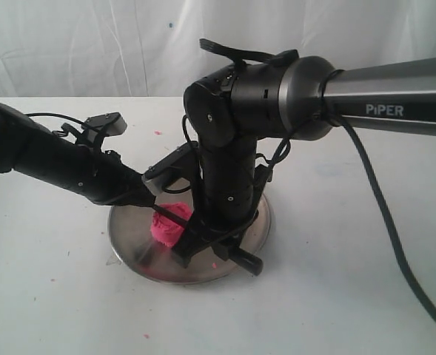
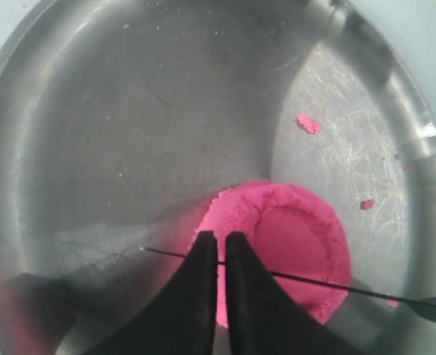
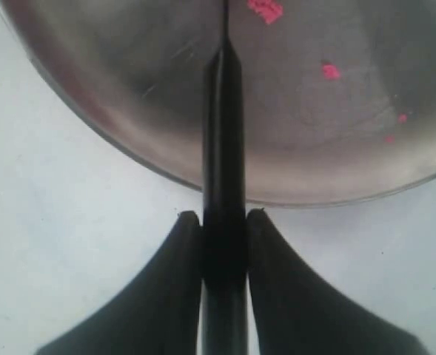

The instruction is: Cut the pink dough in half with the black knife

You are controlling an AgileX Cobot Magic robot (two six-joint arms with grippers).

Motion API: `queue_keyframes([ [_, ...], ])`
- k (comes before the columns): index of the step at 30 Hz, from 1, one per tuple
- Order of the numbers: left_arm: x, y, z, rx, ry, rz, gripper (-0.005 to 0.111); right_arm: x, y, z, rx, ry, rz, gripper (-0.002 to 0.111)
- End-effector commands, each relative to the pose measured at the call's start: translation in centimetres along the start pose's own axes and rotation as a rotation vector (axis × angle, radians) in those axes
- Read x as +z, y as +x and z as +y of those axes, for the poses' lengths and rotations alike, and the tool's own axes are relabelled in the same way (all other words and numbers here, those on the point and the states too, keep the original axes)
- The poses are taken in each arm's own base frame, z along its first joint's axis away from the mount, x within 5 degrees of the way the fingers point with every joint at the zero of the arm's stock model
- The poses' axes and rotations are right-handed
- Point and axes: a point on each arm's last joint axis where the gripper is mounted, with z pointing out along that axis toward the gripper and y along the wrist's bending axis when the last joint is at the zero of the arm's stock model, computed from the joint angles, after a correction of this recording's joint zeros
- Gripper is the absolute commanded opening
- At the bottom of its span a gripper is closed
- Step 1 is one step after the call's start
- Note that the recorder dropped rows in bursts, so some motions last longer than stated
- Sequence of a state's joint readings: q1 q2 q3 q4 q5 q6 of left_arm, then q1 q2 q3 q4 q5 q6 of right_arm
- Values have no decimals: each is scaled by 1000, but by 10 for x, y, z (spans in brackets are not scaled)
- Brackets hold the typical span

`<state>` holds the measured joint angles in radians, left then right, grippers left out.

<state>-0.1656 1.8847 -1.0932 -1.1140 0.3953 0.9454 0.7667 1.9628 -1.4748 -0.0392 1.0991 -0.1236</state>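
One white table [image 1: 351, 296] carries one steel plate [image 1: 129, 251], with two arms over it. The right gripper [image 3: 225, 216] clamps the handle of the single black knife [image 3: 225, 133] just outside the plate's rim, bare table on either side of it. The left gripper [image 2: 221, 237], all but closed and holding nothing, has its tips over the one pink dough [image 2: 292, 229]. Only its wrist view shows the dough's dished top, the thin blade edge lying across it. Open plate lies beyond the fingertips, where two crumbs [image 2: 307, 123] rest.
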Motion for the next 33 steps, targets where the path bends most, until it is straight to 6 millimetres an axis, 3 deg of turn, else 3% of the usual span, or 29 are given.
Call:
queue_keyframes([
  [1,9,2,2,-20,3,10,12,-3,0,0,-8,6,-5,0],
  [13,8,0,1,2,7,4,12,18,-2,0,-12,-2,53,0],
  [26,9,0,2,0,7,6,12,12,-2,1,-7,-7,32,0],
  [33,20,8,7,-20,24,48,12,8,-2,1,-7,-8,16,0],
])
